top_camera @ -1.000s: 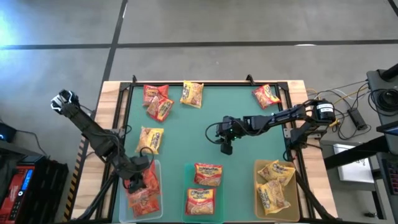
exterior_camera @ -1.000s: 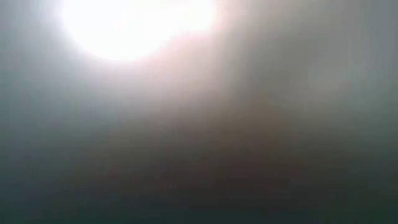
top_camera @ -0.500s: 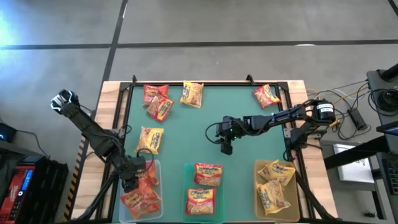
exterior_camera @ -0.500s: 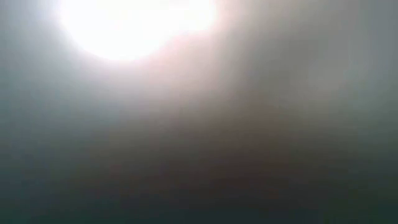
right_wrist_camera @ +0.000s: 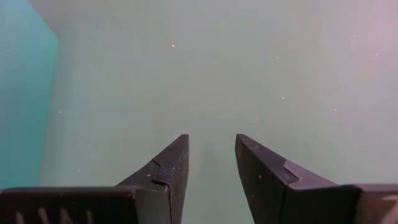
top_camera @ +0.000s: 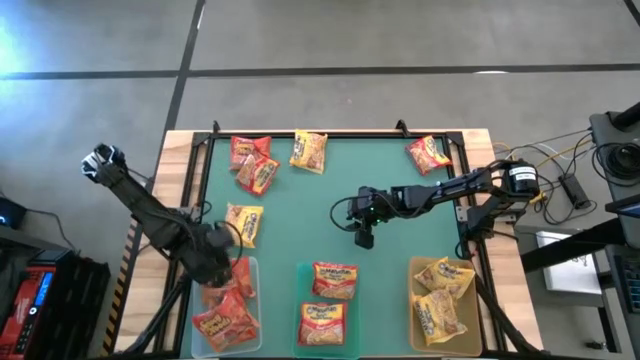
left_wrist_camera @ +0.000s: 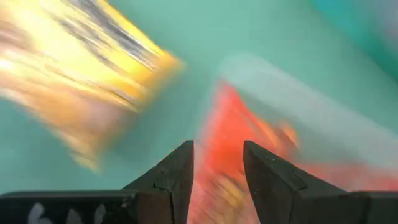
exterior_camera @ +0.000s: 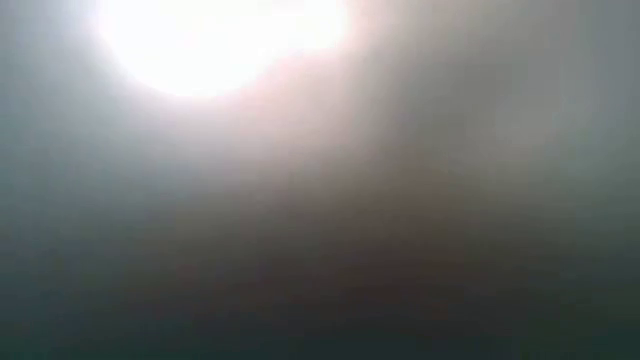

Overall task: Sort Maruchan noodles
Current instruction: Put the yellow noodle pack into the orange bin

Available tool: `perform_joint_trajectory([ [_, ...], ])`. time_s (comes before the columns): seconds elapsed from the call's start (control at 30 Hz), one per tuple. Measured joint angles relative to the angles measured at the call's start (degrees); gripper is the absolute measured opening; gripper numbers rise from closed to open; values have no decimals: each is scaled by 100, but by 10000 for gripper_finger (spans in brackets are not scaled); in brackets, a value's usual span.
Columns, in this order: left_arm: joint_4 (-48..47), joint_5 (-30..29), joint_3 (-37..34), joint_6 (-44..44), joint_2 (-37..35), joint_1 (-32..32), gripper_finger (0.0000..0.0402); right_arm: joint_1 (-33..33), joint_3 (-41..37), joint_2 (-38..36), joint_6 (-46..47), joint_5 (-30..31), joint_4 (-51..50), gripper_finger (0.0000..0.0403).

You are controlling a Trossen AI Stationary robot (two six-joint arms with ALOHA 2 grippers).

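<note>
My left gripper hangs open over the far end of the left bin, with nothing between its fingers. Red Maruchan noodle packets lie in that bin. A yellow packet lies on the green mat just beyond it. My right gripper stands open above the bare middle of the mat. Two red packets, a yellow one and an orange-red one lie along the far edge.
The middle bin holds two orange-red packets. The right bin holds yellow packets. A black frame borders the mat. The low view shows only glare.
My left gripper has drawn back from over the red packets in the left bin toward the table's far edge and the yellow packet, and has tipped as it went. The red packets lie in the bin.
</note>
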Motion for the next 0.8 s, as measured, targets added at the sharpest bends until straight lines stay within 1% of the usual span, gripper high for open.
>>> perform_joint_trajectory([
  [0.1,-601,-1282,26,-745,10,146,121,0,0,0,0,0,0,123],
  [0.13,-720,-1548,26,-899,10,237,121,0,0,0,0,0,1,123],
  [0.17,-802,-1644,25,-918,10,350,121,0,0,0,0,0,0,123],
  [0.23,-837,-1571,-17,-718,6,655,121,0,0,0,0,0,1,123],
  [0.37,-728,-1076,-247,-197,8,1386,121,0,0,0,0,0,2,123],
  [0.53,-508,-909,-493,574,-1,2187,121,0,0,0,-2,0,2,123],
  [0.7,-424,-903,-631,1068,13,2721,121,0,0,0,0,0,2,123],
  [0.8,-427,-703,-776,1177,17,2938,121,0,0,0,0,0,2,123],
])
